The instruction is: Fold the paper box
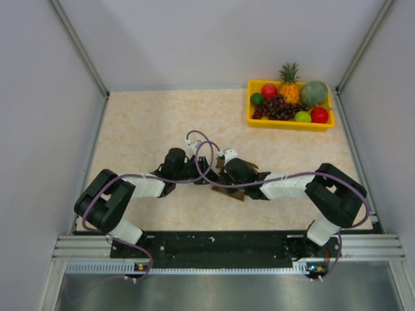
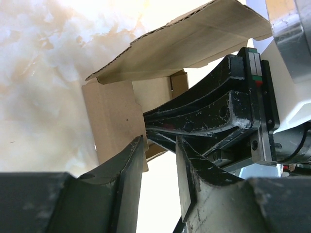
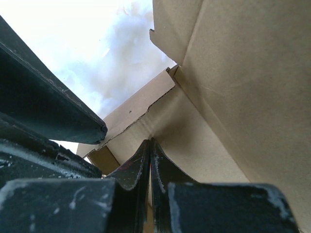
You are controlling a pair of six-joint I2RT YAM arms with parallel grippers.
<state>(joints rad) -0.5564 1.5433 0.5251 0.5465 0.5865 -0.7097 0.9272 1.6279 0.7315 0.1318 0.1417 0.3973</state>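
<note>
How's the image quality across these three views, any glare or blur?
Top view: even light, sharp. Left wrist: table glares white, left pincer looks soft up close, paper box sharp. Right wrist: table washed out too, box clear.

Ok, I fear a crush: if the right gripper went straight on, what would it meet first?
The box: the shut right gripper points into its inner fold, apparently very close, though depth is unclear.

Plain white walls (image 1: 214,39) are enclosing a beige marbled table (image 1: 149,123); a metal rail (image 1: 376,246) is running along its 6 o'clock edge.
</note>
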